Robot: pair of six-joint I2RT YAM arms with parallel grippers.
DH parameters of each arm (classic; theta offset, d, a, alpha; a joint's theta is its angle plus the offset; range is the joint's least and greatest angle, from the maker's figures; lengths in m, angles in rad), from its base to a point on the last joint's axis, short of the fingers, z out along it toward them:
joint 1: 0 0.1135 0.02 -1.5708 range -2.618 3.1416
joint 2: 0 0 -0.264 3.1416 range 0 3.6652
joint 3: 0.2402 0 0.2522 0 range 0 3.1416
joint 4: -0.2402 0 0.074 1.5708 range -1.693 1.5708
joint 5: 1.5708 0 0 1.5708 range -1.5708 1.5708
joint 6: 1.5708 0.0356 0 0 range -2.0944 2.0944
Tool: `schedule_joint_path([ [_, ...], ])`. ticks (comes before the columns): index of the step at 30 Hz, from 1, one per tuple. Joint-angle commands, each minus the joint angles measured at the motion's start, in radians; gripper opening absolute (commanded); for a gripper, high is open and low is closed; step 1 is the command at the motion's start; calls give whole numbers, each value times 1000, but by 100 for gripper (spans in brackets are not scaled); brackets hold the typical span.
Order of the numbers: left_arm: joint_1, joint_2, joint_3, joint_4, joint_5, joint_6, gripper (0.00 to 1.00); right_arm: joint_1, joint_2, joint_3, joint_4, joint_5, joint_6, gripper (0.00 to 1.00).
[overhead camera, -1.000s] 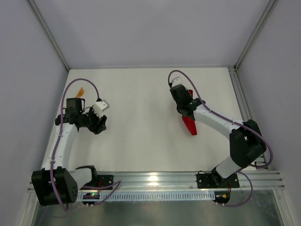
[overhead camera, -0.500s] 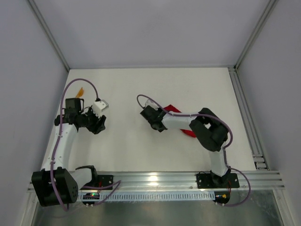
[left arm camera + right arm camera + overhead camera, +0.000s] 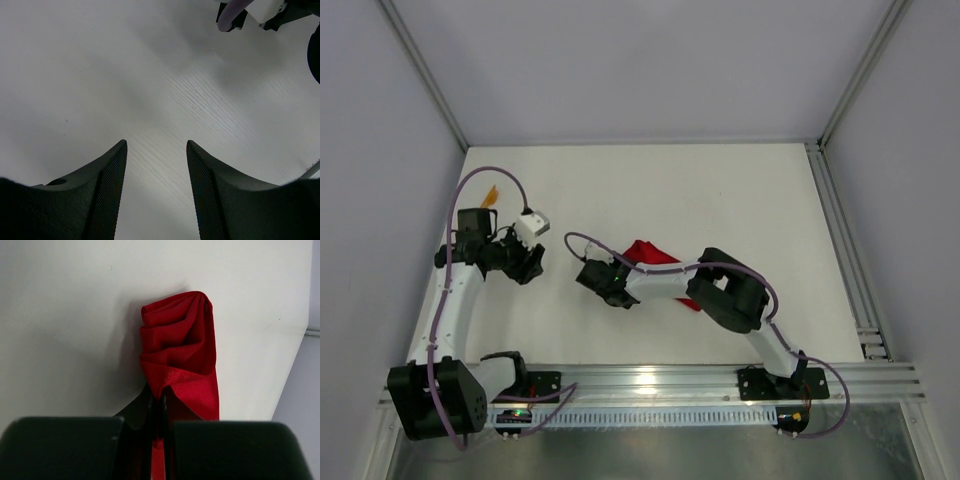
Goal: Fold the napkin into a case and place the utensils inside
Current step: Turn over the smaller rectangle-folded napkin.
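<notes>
Right gripper clamps bunched napkin; left gripper gapes empty; orange utensil barely visible.

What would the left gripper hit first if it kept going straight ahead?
Most likely the bare table: the open left gripper tilts down at it, with nothing between. The right arm sits off to the side, though depth is unclear.

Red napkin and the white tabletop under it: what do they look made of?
Red folded napkin: woven cloth, possibly a satiny synthetic; soft creases and a faint sheen near the pinched end. White tabletop: matte, likely laminate or painted board; fine grain lines in the left wrist view.
</notes>
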Motion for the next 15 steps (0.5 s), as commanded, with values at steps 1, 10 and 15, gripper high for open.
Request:
schedule_joint_path([
  [1, 10, -14, 42, -8, 8, 0, 53, 28, 13, 11, -1, -163, 122, 3],
  [10, 13, -14, 50, -18, 0, 3, 53, 155, -56, -104, 167, -284, -27, 9],
  [15, 16, -14, 50, -14, -1, -2, 53, 194, -74, -169, 217, -312, -52, 42],
])
